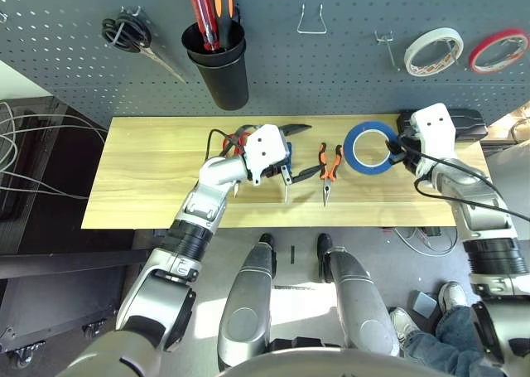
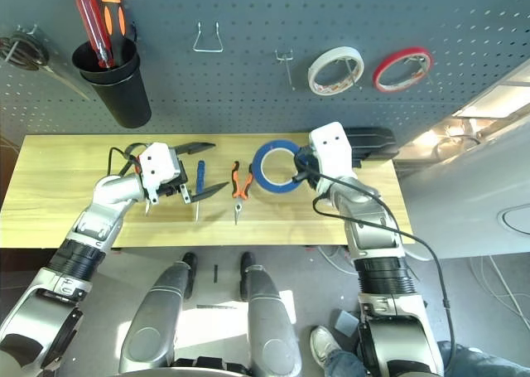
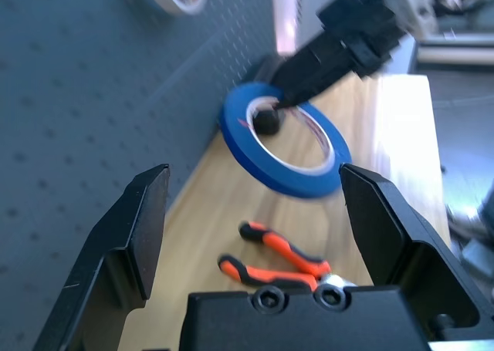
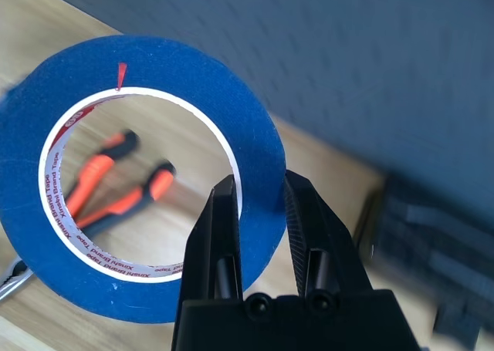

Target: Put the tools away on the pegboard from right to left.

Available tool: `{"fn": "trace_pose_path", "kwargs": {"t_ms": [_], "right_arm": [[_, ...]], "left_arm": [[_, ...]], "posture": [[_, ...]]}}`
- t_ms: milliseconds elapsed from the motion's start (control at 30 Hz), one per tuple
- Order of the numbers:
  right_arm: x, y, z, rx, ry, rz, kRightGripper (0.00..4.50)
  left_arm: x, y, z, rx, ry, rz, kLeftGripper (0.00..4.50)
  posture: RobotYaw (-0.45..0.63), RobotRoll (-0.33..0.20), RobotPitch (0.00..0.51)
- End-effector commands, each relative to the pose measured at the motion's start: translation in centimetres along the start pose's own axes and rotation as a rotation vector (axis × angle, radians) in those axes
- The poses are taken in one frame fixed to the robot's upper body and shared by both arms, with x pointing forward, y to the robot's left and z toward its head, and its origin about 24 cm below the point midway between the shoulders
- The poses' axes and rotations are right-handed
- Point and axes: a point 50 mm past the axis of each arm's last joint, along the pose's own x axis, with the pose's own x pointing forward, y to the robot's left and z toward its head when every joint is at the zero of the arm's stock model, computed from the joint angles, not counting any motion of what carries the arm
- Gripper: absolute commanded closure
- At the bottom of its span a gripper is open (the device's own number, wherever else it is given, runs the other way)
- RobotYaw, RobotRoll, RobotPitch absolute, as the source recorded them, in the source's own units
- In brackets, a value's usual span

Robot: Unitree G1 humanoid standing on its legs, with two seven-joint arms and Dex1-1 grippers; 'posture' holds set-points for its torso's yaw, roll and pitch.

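My right gripper (image 4: pixel 258 193) pinched on the blue tape roll's (image 4: pixel 93 81) band, one finger inside the ring, pliers (image 1: pixel 330 168) just beside, my left gripper (image 1: pixel 294 149) wide open, empty.

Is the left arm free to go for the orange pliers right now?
Probably yes: the left gripper is open beside the pliers, with bare table between; the right gripper is busy on the blue tape roll.

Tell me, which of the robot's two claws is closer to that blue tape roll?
The right. The right gripper is clamped on the rim of the blue tape roll, one finger inside the ring. The left gripper hangs open beyond the orange-handled pliers, apart from the roll.
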Motion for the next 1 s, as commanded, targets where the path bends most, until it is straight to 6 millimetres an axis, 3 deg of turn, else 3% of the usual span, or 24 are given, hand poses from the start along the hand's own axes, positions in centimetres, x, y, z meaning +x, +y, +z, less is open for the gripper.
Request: {"fn": "trace_pose_path", "kwargs": {"t_ms": [33, 567, 1000], "right_arm": [[-1.1, 0.6, 2.0, -0.186, -0.167, 0.043, 3.79], [-2.7, -2.4, 6.9, -0.361, -0.561, -0.225, 3.79], [-0.7, -4.8, 6.1, -0.238, -0.489, -0.373, 3.79]], "left_arm": [[0.1, 0.3, 1.0, 0.009, -0.084, 0.054, 0.0], [0.7, 2.7, 3.2, 0.058, -0.209, 0.153, 0.0], [0.9, 2.6, 3.0, 0.067, -0.196, 0.138, 0.0]], "posture": [[0.06, 0.0, 0.387], [0.04, 0.0, 0.367], [0.06, 0.0, 0.362]]}}
